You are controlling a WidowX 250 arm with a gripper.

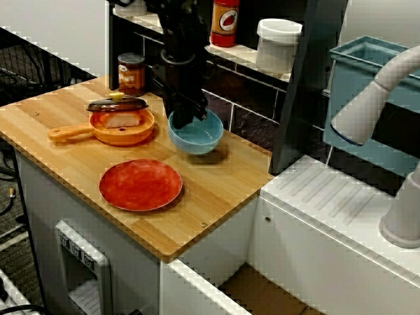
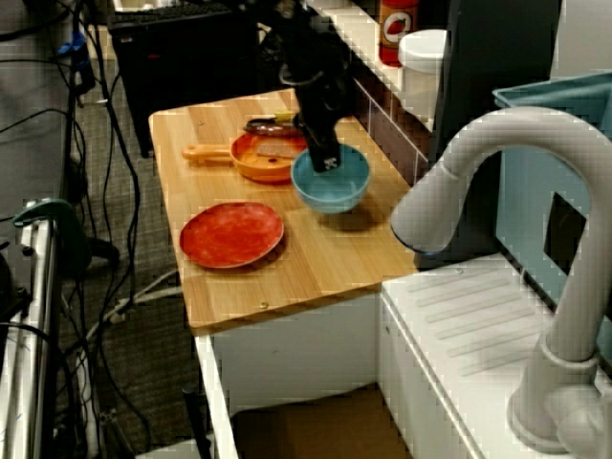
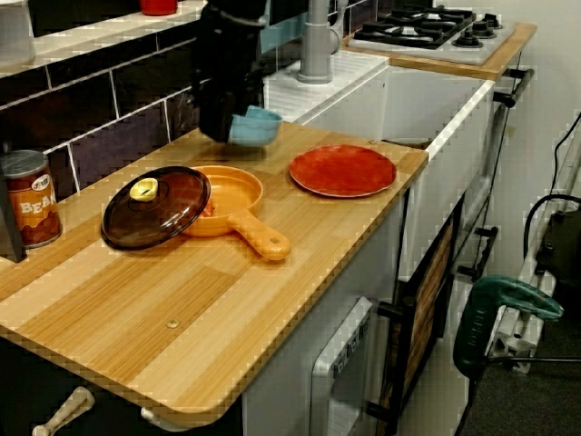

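Observation:
My black gripper (image 1: 186, 118) reaches down onto the far-left rim of a light blue bowl (image 1: 199, 136) and looks shut on that rim. In the view from the sink side, the gripper (image 2: 325, 159) has one finger inside the bowl (image 2: 335, 184). In the view along the counter, the bowl (image 3: 258, 126) appears to hang slightly above the wood, with a shadow beneath it. Left of the bowl is an orange pan (image 1: 121, 129) with a pale piece of food inside. A dark glass lid (image 3: 156, 205) leans on the pan's rim. A red plate (image 1: 140, 184) lies in front.
A can of beans (image 1: 131, 73) stands at the back of the wooden counter (image 1: 216, 197). On the shelf behind are a red canister (image 1: 225, 22) and a white tub (image 1: 278, 44). To the right are a white drainboard (image 1: 328, 203), a grey tap (image 2: 497, 172) and a blue rack (image 1: 367, 72).

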